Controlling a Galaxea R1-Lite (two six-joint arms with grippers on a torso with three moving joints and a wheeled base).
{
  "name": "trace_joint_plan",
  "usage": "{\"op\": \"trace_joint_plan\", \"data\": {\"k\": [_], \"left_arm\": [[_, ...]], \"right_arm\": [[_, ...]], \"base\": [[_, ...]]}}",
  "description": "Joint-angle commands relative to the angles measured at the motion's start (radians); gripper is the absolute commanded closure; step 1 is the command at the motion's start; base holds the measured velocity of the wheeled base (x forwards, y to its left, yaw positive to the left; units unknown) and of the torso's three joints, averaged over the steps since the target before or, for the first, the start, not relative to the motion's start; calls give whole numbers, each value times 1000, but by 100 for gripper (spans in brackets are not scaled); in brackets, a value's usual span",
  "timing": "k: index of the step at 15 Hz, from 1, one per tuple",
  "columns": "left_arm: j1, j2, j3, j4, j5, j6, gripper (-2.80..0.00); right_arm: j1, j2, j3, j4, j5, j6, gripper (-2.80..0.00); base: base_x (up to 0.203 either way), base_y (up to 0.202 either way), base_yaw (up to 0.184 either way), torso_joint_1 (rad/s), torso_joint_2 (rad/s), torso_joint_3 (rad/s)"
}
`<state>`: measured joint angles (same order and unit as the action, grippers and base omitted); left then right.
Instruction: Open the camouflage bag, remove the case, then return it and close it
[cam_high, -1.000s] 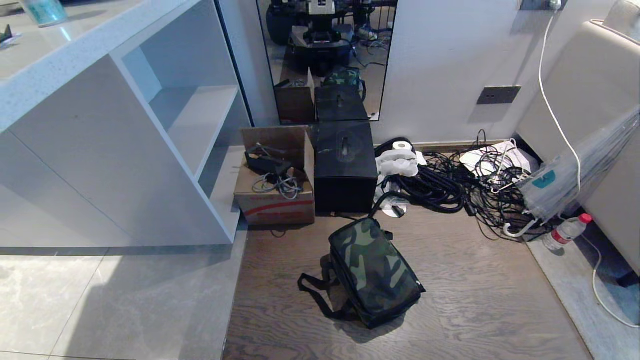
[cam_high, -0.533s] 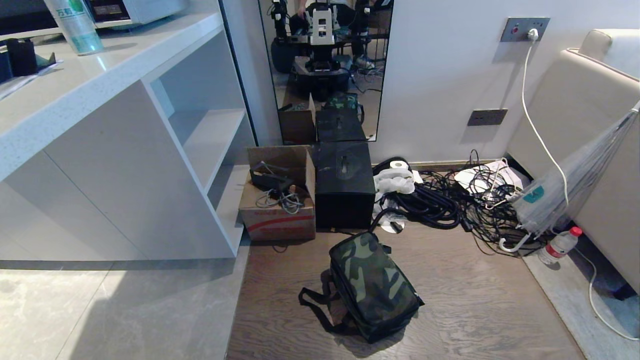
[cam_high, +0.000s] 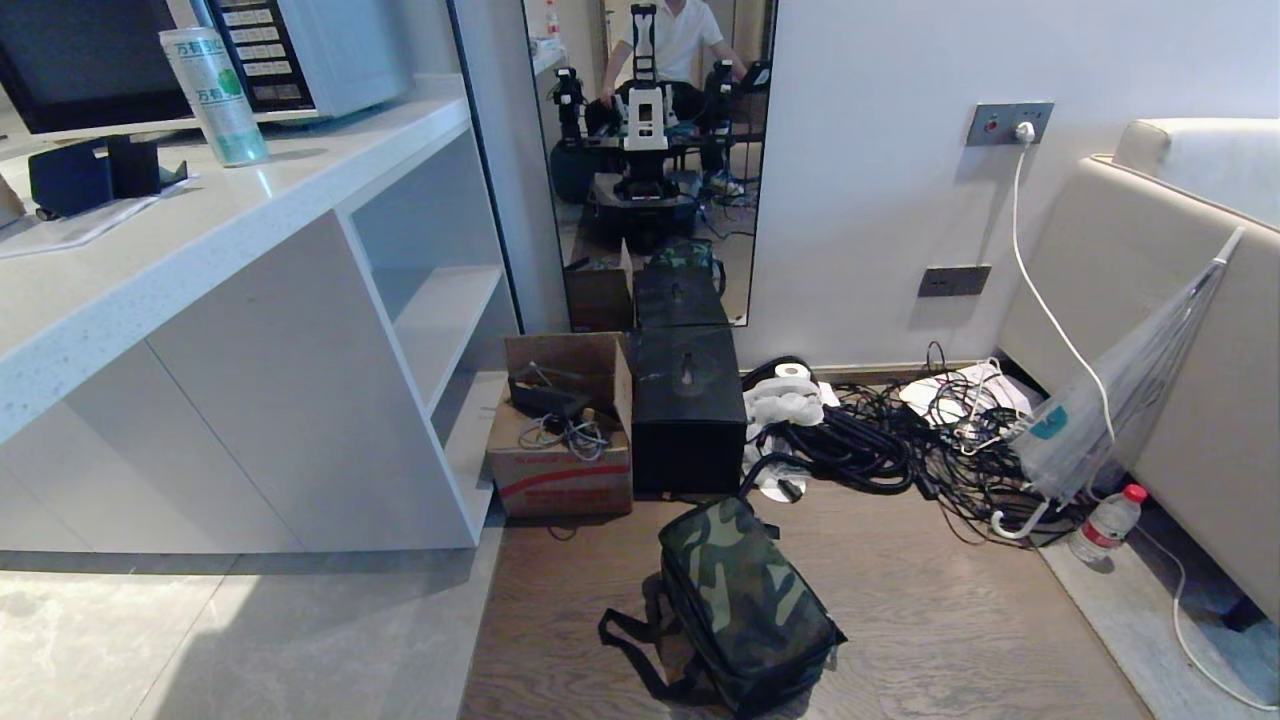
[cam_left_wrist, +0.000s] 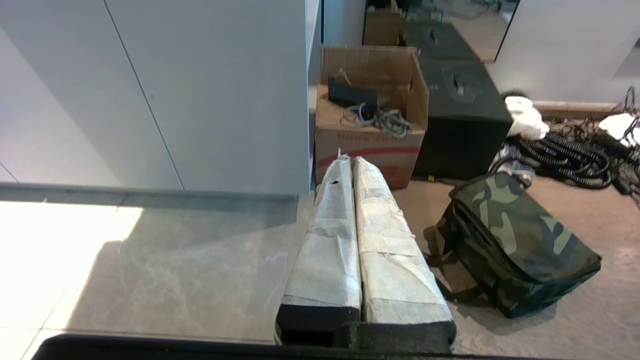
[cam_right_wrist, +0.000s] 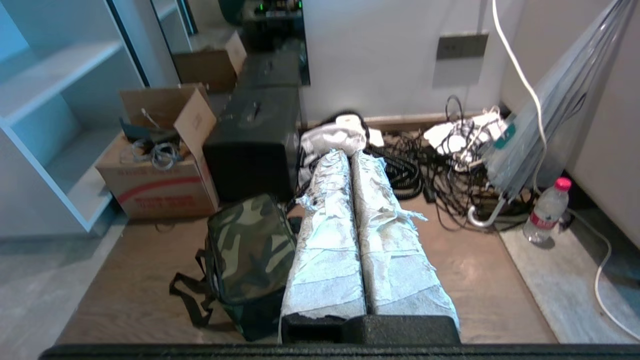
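Nearest the robot, the camouflage bag (cam_high: 745, 600) lies closed on the wooden floor (cam_high: 950, 620), its flap down and its black shoulder strap (cam_high: 630, 645) trailing on the floor to its left. The case is not visible in any view; it is presumably inside the bag, so none of the four steps (open, remove, return, close) appears begun. The left gripper (cam_left_wrist: 348, 162) hangs above the floor to the left of the bag, its two tape-wrapped fingers (cam_left_wrist: 330, 240) pressed together with nothing between them. The right gripper (cam_right_wrist: 347, 156) hangs to the right of the bag, its wrapped fingers (cam_right_wrist: 390, 235) likewise pressed together and empty. Neither gripper touches the bag, and neither arm shows in the head view.

Just beyond the bag stand an open cardboard box (cam_high: 565, 440) holding cables, on the left, and a black cube box (cam_high: 688, 410) touching its right side. To the right of the cube box lie a roll of white tissue (cam_high: 790, 385), a tangle of black cables (cam_high: 900, 450), a folded clear umbrella (cam_high: 1120, 400) and a plastic bottle (cam_high: 1105, 520) beside a beige sofa (cam_high: 1150, 280). A white shelf unit (cam_high: 300, 350) fills the left, with a can (cam_high: 215, 95) on top. Farthest, a wall mirror (cam_high: 650, 160) reflects the robot and a seated person.

Judged state: the whole task remains; the first need is to bring a gripper down to the bag's flap.
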<state>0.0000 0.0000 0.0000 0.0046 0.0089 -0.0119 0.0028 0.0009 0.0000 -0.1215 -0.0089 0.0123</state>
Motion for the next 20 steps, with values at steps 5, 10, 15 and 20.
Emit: {"op": "trace_joint_plan", "data": {"k": [5, 10, 15, 20], "left_arm": [[0, 0, 0, 0, 0, 1, 0], [0, 0, 0, 0, 0, 1, 0], [0, 0, 0, 0, 0, 1, 0], [0, 0, 0, 0, 0, 1, 0]], "right_arm": [[0, 2, 40, -1, 0, 0, 0], [0, 2, 40, -1, 0, 0, 0], [0, 2, 40, -1, 0, 0, 0], [0, 2, 40, -1, -2, 3, 0]], "base": [[0, 0, 0, 0, 4, 107], [0, 0, 0, 0, 0, 6], [0, 0, 0, 0, 0, 0], [0, 0, 0, 0, 0, 0]]}}
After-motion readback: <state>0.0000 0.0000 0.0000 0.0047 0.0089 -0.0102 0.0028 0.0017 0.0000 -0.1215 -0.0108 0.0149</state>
